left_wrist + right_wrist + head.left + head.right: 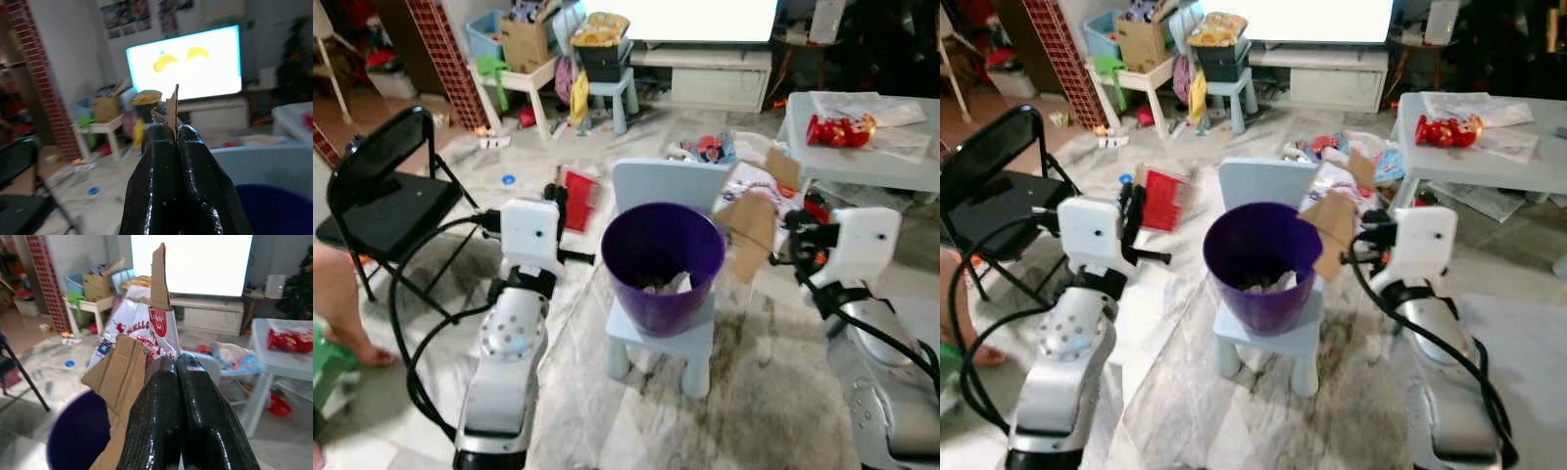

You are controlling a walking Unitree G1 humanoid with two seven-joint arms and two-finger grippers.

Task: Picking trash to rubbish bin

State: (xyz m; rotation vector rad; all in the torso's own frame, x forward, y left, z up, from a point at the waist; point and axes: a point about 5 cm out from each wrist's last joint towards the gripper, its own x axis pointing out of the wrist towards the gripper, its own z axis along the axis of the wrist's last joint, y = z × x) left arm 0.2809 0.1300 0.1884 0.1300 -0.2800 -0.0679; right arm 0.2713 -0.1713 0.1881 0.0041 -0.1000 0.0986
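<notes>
Silver forearms fill the near edge of the head views, one at seven o'clock and one at five o'clock, each rising toward the centre. Between them, at the middle of the scene, a round purple plastic rubbish bin (662, 264) stands upright on the seat of a small pale-blue child's chair (666, 186), with some crumpled pale trash (664, 283) lying at its bottom.

At nine o'clock from the bin, the left gripper (558, 211) has its two black fingers (166, 186) pressed together on a red flat carton piece (578, 200), whose brown cardboard edge sticks up between the fingertips in the left wrist view. It is held just beside the bin's rim, outside it.

At three o'clock from the bin, the right gripper (795, 240) pinches a torn brown cardboard piece (749, 233) with white and red printing on one face (146, 330); its fingers are closed tight on it. The cardboard hangs just beside the bin's rim, partly overlapping it in the right eye view.

Toward ten o'clock stands a black folding metal chair (382, 196). At two o'clock a pale-blue low table (862, 162) carries a red toy (837, 128). At twelve o'clock, far back, a bright screen (700, 20) glows above a white cabinet. A person's bare foot (347, 338) shows at eight o'clock.
</notes>
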